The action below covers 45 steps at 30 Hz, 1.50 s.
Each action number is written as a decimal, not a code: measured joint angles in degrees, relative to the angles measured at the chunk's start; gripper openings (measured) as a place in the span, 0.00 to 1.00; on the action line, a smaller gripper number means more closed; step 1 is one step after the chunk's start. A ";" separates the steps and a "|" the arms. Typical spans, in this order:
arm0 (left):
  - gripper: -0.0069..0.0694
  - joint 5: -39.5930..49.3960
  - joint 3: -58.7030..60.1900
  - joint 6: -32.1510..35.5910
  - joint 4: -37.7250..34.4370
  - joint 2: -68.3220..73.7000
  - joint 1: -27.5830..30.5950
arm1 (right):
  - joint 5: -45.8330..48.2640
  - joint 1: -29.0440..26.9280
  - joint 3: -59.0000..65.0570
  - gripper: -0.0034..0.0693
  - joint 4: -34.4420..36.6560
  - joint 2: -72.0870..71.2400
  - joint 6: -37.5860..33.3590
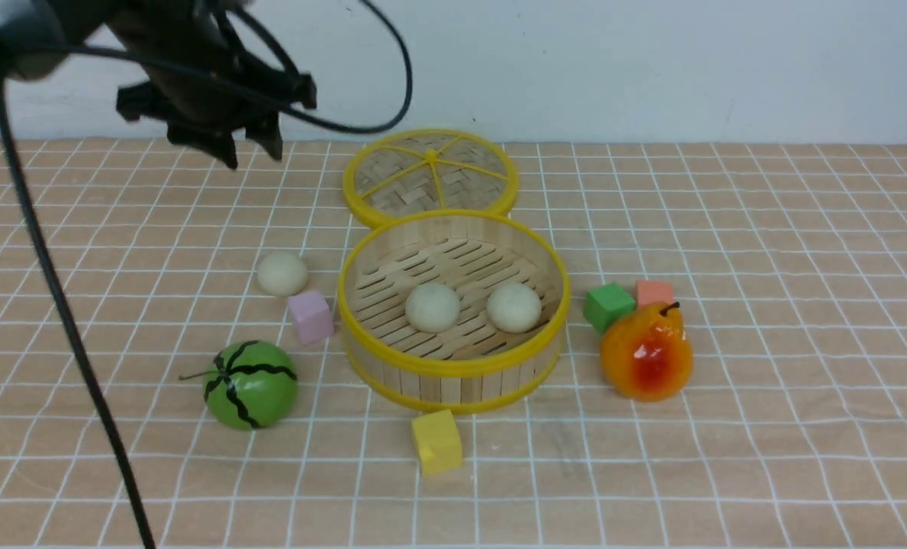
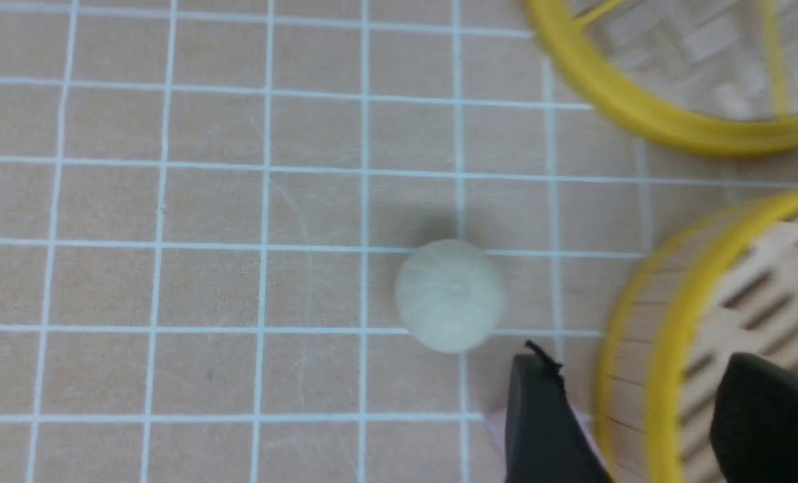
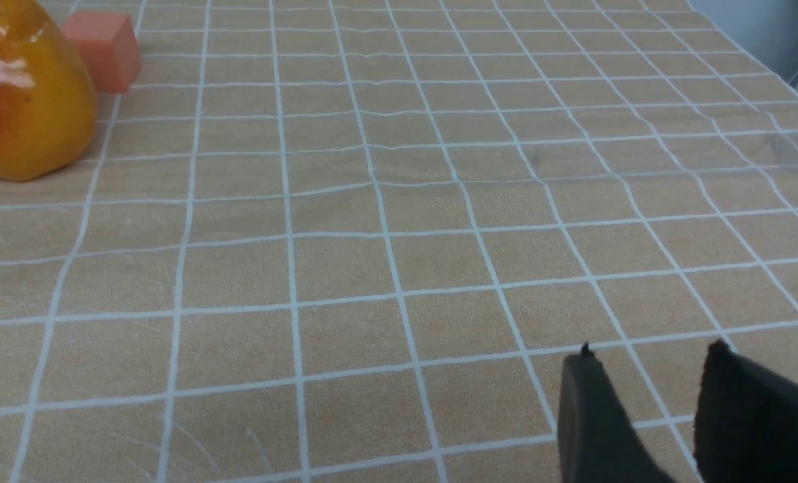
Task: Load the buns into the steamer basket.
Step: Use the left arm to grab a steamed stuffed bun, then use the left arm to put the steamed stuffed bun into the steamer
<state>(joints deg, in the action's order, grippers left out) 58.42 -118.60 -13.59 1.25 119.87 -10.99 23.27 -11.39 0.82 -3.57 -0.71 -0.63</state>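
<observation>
- The first bun (image 1: 432, 307) and second bun (image 1: 513, 306) lie side by side on the slatted floor of the steamer basket (image 1: 453, 364), so that share looks done
- The third bun (image 1: 282, 273) sits on the worktop (image 1: 728, 457) just left of the basket, close to a pink cube (image 1: 310, 316) that may crowd a grasp
- The left hand (image 1: 252, 152) hangs high, behind this bun, fingers parted and empty, probably poised to descend over it
- The right hand (image 3: 650, 362) hovers low over bare worktop well away from the pear (image 3: 23, 100), fingers apart, holding nothing, out of the way

A robot lab tabletop: grid-printed cloth (image 1: 728, 457), bare wall (image 1: 651, 61), toy pear (image 1: 646, 352) and yellow block (image 1: 436, 441) as props.
</observation>
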 joint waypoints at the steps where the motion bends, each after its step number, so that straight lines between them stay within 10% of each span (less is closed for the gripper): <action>1: 0.53 -0.58 0.11 -0.05 0.00 1.45 0.13 | 0.00 0.00 0.00 0.38 0.00 0.00 0.00; 18: 0.51 -7.46 0.35 -1.08 3.74 13.34 0.20 | 0.00 0.00 0.00 0.38 0.00 0.00 0.00; 29: 0.07 -6.12 0.35 -1.12 2.58 13.99 0.20 | 0.00 0.00 0.00 0.38 0.00 0.00 0.00; 45: 0.07 -7.78 0.33 -1.71 1.25 3.79 -9.75 | 0.00 0.00 0.00 0.38 0.00 0.00 0.00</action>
<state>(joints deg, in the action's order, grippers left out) 50.64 -118.27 -15.30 2.50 123.66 -20.75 23.27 -11.39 0.82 -3.57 -0.71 -0.63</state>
